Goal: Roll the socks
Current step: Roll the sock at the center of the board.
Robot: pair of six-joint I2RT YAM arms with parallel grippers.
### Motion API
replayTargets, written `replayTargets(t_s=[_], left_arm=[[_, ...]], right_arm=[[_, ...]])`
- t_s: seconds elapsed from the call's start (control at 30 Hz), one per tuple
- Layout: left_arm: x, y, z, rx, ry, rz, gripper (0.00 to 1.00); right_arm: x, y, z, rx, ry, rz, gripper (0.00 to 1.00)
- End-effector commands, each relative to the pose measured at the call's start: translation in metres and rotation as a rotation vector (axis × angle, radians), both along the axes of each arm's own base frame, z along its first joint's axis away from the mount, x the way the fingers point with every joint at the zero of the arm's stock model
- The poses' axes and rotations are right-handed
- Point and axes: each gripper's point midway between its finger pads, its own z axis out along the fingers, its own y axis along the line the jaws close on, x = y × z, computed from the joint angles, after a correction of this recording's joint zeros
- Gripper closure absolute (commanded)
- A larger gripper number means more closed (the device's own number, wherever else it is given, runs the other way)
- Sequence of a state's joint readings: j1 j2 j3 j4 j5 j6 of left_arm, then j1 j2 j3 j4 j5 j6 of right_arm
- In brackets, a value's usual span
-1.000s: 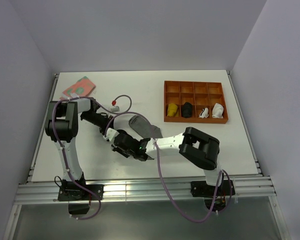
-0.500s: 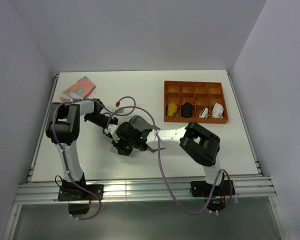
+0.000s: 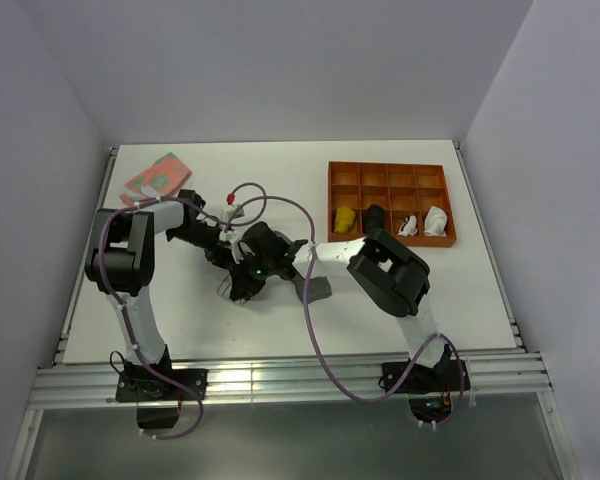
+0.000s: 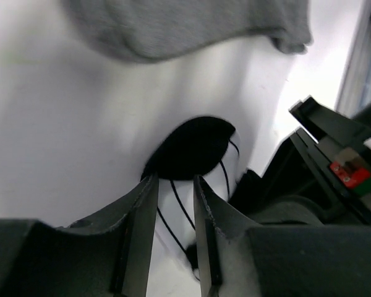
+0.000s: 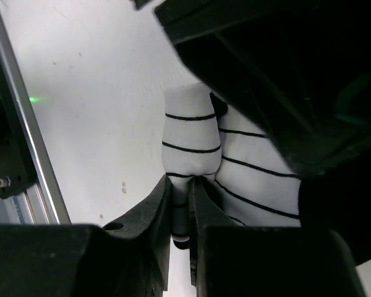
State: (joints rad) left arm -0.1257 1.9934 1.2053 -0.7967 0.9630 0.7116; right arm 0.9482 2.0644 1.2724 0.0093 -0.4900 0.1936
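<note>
White table (image 3: 410, 300) fills the overhead view, and the grey sock (image 3: 317, 288) pokes out at 4 o'clock of the meeting arms. From the left wrist, the left gripper (image 4: 175, 180) stands narrowly parted astride the striped sock (image 4: 198, 145). I cannot tell whether it grips. The grey sock lies at 12 o'clock. From the right wrist, the right gripper (image 5: 181, 198) pinches a fold of the striped sock.

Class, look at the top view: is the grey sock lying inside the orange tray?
No, the grey sock lies on the table beside the arms, outside the tray.
</note>
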Motion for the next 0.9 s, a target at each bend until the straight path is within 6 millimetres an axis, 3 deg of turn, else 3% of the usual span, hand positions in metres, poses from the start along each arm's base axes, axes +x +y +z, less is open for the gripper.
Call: replayTargets(t_s=[0.0, 0.27, 0.5, 0.67, 0.73, 0.87], left_arm=[[0.035, 0.0, 0.035, -0.051, -0.185, 0.07, 0.64], [0.067, 0.036, 0.051, -0.045, -0.236, 0.253, 0.59], [0.062, 0.063, 0.057, 0.008, -0.321, 0.227, 0.59], [0.031, 0.069, 0.064, 0.023, -0.418, 0.096, 0.55], [0.019, 0.071, 0.07, 0.041, -0.541, -0.004, 0.52], [0.001, 0.07, 0.061, 0.098, -0.616, -0.118, 0.48]], right_arm=[[-0.031, -0.061, -0.088, -0.271, 0.235, -0.071, 0.97], [-0.029, -0.074, -0.101, -0.264, 0.323, -0.093, 0.97], [-0.014, -0.082, -0.104, -0.339, 0.386, -0.133, 0.97], [-0.009, -0.092, -0.1, -0.353, 0.462, -0.149, 0.97], [-0.003, -0.097, -0.098, -0.344, 0.499, -0.16, 0.97], [0.005, -0.101, -0.095, -0.347, 0.561, -0.157, 0.97]])
